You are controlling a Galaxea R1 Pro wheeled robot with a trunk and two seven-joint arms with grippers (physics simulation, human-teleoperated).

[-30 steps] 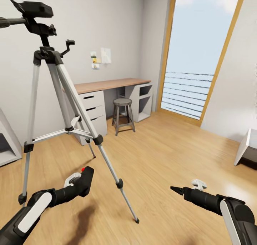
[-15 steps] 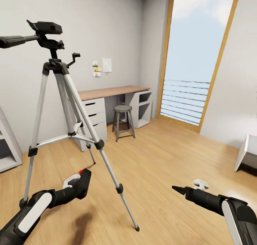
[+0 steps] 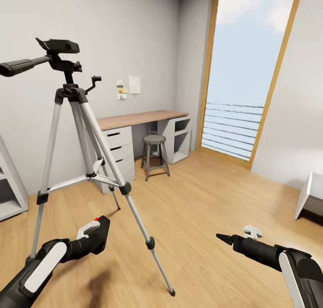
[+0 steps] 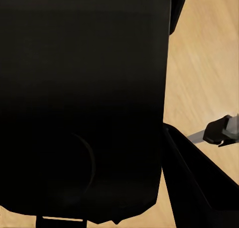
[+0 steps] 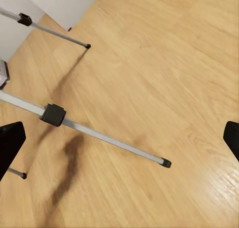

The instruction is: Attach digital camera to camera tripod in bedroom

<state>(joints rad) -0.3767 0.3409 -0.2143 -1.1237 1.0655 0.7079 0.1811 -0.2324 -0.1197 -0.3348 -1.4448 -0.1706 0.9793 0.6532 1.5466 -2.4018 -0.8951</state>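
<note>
We have the digital camera [image 3: 98, 234] in our left pincer [image 3: 92, 236], closed around its black body with the red button facing up, and we stand in the bedroom right in front of the camera tripod [image 3: 76, 133]. So the fetching looks done; the mounting is not. The tripod's head [image 3: 58, 46] sits bare, high above the camera, which we hold well above the floor beside the front leg. What remains, we judge, is a long lift to that head. Our left arm reaches forward, low and slightly bent. Our right pincer [image 3: 223, 239] points forward over the wood floor [image 3: 211, 195]; in its wrist view the fingers sit wide apart with nothing between.
</note>
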